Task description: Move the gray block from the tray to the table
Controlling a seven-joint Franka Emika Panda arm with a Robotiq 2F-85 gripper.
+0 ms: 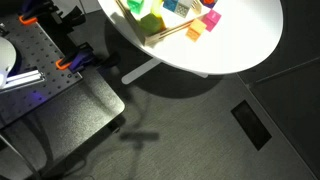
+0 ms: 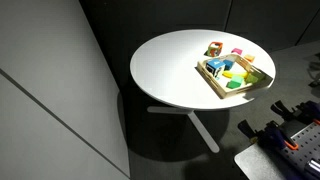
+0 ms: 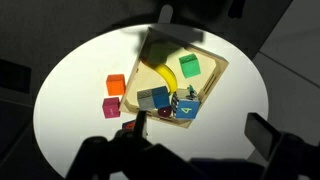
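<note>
Claw (image 3: 188,152) of the Franka arm hangs high above the large round white tabletop (image 3: 70,120). Its dark fingers (image 3: 268,135) are spread wide at the bottom of the wrist view and grip nothing.

The gray block (image 3: 152,98) lies flat inside the shallow rectangular tray with a thin light-wood rim (image 3: 207,85), against the side of the tray nearest the claw. Seen from above it looks almost square, so no long axis or pointing direction can be told. A yellow curved piece (image 3: 165,75) lies just beside it toward the tray's middle. A blue block (image 3: 184,108) is just beside it on the other flank, and a green cube (image 3: 189,66) sits farther in.

Outside the tray, an orange cube (image 3: 116,84) and a magenta cube (image 3: 111,106) rest on the bare tabletop near the rim.

Both exterior views show the tabletop (image 1: 235,50) (image 2: 165,70) and the tray (image 1: 170,32) (image 2: 212,86), and the gray block can be picked out in the first. A gray perforated metal plate (image 1: 40,60) stands well apart from the table.
</note>
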